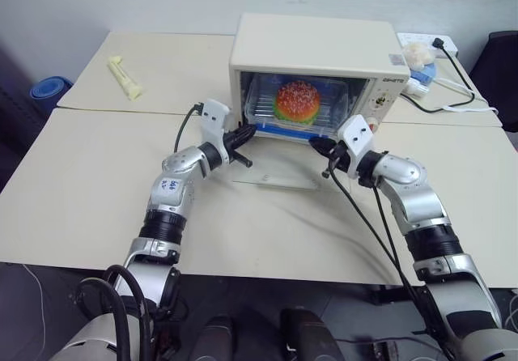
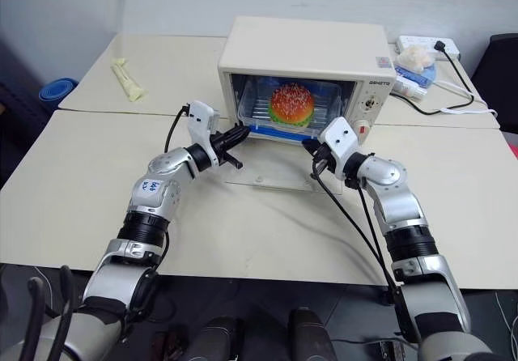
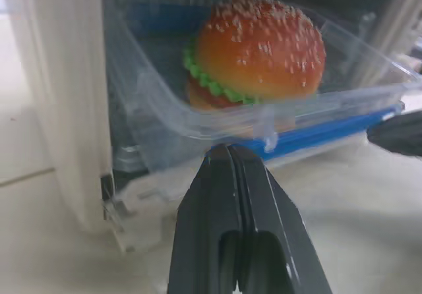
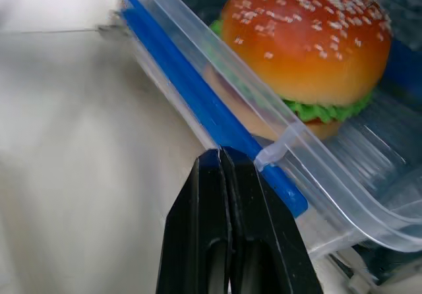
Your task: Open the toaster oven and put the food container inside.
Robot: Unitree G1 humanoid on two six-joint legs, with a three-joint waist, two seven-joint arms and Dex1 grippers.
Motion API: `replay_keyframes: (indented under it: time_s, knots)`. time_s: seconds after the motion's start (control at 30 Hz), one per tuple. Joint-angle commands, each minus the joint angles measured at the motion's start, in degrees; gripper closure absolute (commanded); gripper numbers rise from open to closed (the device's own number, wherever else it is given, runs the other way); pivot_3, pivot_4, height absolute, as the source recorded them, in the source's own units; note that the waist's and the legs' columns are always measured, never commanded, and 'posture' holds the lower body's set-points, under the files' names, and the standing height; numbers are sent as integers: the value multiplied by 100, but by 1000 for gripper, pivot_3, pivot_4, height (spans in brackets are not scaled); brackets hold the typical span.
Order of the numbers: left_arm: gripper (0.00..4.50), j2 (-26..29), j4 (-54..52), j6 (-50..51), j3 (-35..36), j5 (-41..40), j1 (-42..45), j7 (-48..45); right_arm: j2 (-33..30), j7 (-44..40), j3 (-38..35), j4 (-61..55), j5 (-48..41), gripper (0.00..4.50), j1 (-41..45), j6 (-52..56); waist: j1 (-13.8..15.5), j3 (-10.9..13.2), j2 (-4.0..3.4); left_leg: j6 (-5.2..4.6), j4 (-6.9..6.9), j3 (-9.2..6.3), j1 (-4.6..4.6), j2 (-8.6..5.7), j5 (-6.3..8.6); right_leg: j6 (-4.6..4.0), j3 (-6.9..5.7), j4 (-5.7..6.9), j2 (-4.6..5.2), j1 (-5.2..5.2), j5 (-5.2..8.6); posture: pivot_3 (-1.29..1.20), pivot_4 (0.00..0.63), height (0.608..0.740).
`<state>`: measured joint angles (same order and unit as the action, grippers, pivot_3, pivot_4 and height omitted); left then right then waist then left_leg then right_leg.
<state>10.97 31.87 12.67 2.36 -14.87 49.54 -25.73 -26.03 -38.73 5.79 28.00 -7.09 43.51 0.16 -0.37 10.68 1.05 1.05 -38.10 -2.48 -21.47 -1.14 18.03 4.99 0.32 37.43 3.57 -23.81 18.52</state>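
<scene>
Both black two-finger grippers are clenched with nothing between the fingers: left gripper (image 3: 232, 159) has its tips just at the near blue edge of the clear rectangular plastic food container (image 1: 263, 102) w/ the toy burger (image 1: 298, 100), right gripper (image 4: 221, 159) has its tips against the same blue edge, more to the other end. Straight ahead of both grippers the container sits inside the boxy cream-white toaster oven (image 1: 316, 45), whose glass door (image 1: 275, 171) lies dropped open on the beige table (image 1: 81, 191) under them.

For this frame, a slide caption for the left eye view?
Both shut grippers, left and right, press the food container into the open toaster oven.
</scene>
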Motion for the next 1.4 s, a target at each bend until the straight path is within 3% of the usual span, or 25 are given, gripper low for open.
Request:
replay_keyframes:
  time_s: [0.03,0.17,0.3,0.47,0.6,0.8,0.97,1.03,1.17,1.4]
  knots:
    - [4500,-95,400,-450,191,103,275,235,194,328,-213,601,136,4458,449,-402,0,0,0,0,-1,0,1,0,0,0,1,2,0,-1,0,0,150,740]
    - [4500,101,-50,-426,-55,53,19,-586,263,131,-205,738,94,4458,572,-446,-5,0,0,4,2,-1,-1,2,-2,0,2,9,0,-3,0,0,150,740]
    - [4500,831,-1266,216,-142,-159,-710,-1448,-48,-459,-279,-354,-268,4458,64,195,-67,0,-1,5,15,-6,-5,4,-1,0,14,17,1,-6,0,0,150,740]
    - [4500,1782,-2273,775,363,-705,-1551,-2137,-704,-847,-677,-2345,-920,4458,-912,1325,-100,2,-3,6,14,-25,-16,5,1,0,18,6,5,-6,0,0,150,740]
    - [3567,2603,-2882,1030,785,-1327,-2174,-3175,-1301,-990,-1164,-2923,-1175,4500,-1593,1889,-97,2,-3,4,4,-28,-9,6,2,-1,16,-8,8,4,1,0,150,740]
    - [1894,3437,-3194,810,1051,-1905,-2929,-4812,-1832,-1655,-1027,-1364,-577,4500,-2046,477,-108,2,-4,-2,22,-25,16,7,5,-4,17,-35,8,30,2,0,150,740]
    - [365,3360,-3294,642,1033,-2013,-2856,-4951,-1294,-2045,-818,48,-456,4500,-1632,-766,-127,3,-6,-4,20,-21,15,11,5,-4,17,-35,4,30,2,0,150,740]
    - [31,3162,-3412,649,1018,-2072,-2794,-4732,-1027,-2213,-808,305,-532,4500,-1522,-1016,-134,3,-6,-3,21,-15,16,16,5,-4,20,-32,-2,27,2,0,150,740]
    - [31,2778,-3679,1089,1173,-2516,-2802,-4234,-507,-2269,-1079,251,-960,4500,-1465,-1052,-132,3,-6,-2,20,-13,15,21,4,-3,20,-24,-5,24,2,0,150,740]
    - [31,2332,-3827,1421,1505,-2875,-2731,-3243,-123,-2111,-1558,-523,-1820,4500,-1502,-673,-116,3,-7,0,15,-18,14,21,5,-3,18,-23,-3,24,2,0,150,740]
